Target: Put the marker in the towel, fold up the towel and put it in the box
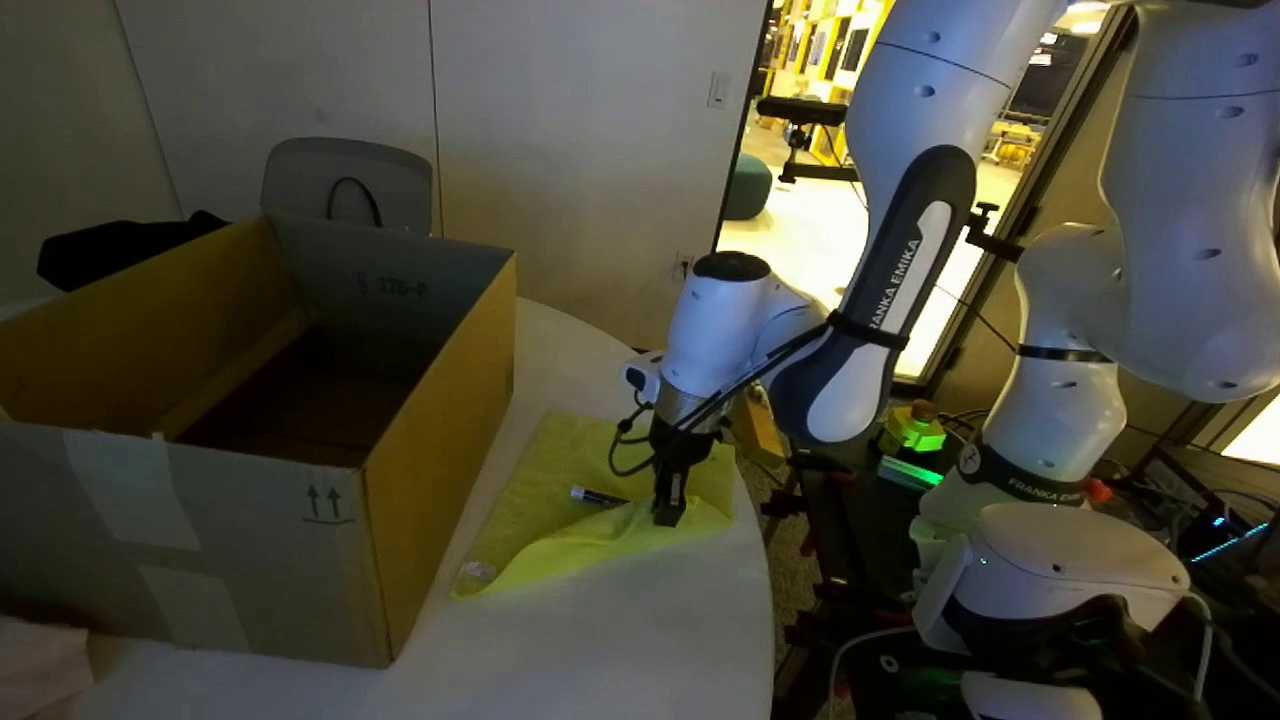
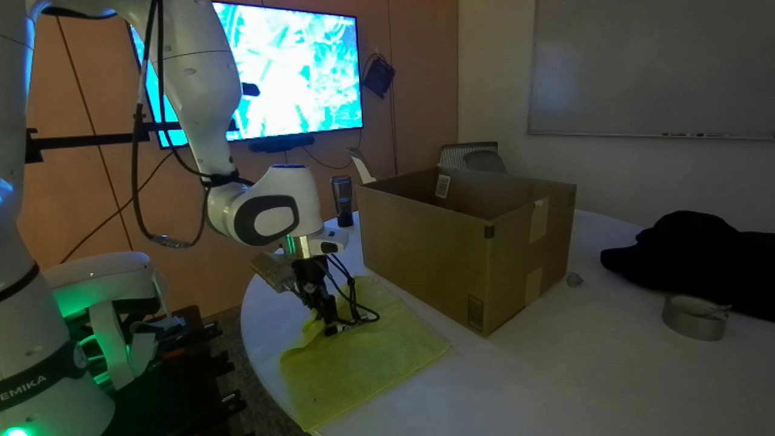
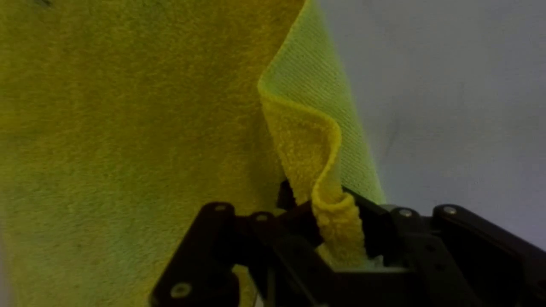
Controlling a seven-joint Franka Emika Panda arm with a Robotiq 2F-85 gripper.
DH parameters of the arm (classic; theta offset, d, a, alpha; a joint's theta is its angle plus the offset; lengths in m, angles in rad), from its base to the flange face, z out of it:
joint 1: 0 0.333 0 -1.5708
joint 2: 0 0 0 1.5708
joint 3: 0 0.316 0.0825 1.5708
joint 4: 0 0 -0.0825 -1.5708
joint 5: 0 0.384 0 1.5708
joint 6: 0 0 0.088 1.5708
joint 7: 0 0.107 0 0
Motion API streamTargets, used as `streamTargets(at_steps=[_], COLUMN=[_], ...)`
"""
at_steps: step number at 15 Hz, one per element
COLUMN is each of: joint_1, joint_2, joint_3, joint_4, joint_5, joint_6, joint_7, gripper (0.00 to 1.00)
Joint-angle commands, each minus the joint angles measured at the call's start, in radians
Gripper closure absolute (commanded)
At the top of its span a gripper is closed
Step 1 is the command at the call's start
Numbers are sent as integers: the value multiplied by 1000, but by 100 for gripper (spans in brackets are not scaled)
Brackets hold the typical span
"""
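In an exterior view, the black two-fingered claw (image 1: 668,512) makes the clock's centre, twelve at the top. Its jaws stand close together, a ruck of the thin yellow-green square towel (image 1: 540,475) pinched between them; the wrist view shows the cloth bunched there. The towel lies on the round white tabletop (image 1: 610,640), its edge raised in a fold running from the claw towards eight o'clock. Near the claw, at nine, the short dark marker (image 1: 598,497) with a white end rests on the towel, uncovered. Farther out at nine stands the large brown cardboard box (image 1: 440,470), top open; beyond it, near half past ten, a grey chair back (image 1: 345,163).

Folding seems the step in hand. It should go best with the pinched edge lifted just clear and carried slowly towards eleven, well past the marker, before release; a fold dragged along the cloth could roll the marker away.

Counted: one claw, one towel, one marker, one box, two black arrows (image 1: 333,500) printed on it.
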Motion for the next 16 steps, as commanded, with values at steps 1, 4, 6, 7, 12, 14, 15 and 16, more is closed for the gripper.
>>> streamTargets(at_steps=[1, 4, 6, 7, 12, 14, 15, 16], joint_1=[33, 67, 91, 95, 148, 179, 189, 199], joint_2=[-60, -67, -58, -53, -33, -17, -16, -7], joint_3=[-90, -189, -262, -282, -405, -450, -464, -471], joint_4=[-60, -83, -91, -94, -101, -98, -98, -92], joint_5=[5, 3, 3, 8, 21, 23, 25, 29], joint_6=[45, 60, 66, 67, 61, 61, 56, 48], joint_7=[69, 135, 179, 191, 280, 320, 333, 342], gripper=[96, 96, 96, 96, 96, 96, 96, 96])
